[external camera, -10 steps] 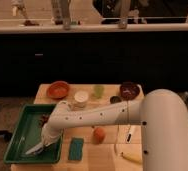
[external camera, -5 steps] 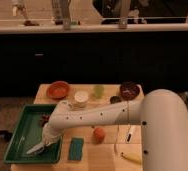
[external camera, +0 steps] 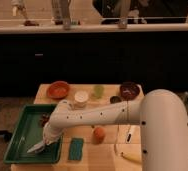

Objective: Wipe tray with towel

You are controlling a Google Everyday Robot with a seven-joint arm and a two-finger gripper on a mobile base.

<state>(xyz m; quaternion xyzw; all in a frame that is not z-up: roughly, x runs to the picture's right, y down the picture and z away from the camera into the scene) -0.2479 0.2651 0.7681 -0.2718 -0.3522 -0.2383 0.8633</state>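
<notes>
1. The tray (external camera: 18, 145) is sitting at the worktop's (external camera: 107, 152) left end.
2. The hand (external camera: 39, 147), closed on the towel (external camera: 35, 148), is sliding it slightly along the tray floor, so wiping is under way.
3. The sponge (external camera: 76, 148) is lying beside the tray.

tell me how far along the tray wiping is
Done: the arm has reached into the tray, and the hand, shut, sits low at its near right part. In hand: a pale towel shows at the hand's tip against the tray floor, so wiping looks under way. Left: the tray's far and left floor appears not yet covered; how clean it is can't be judged.
</notes>
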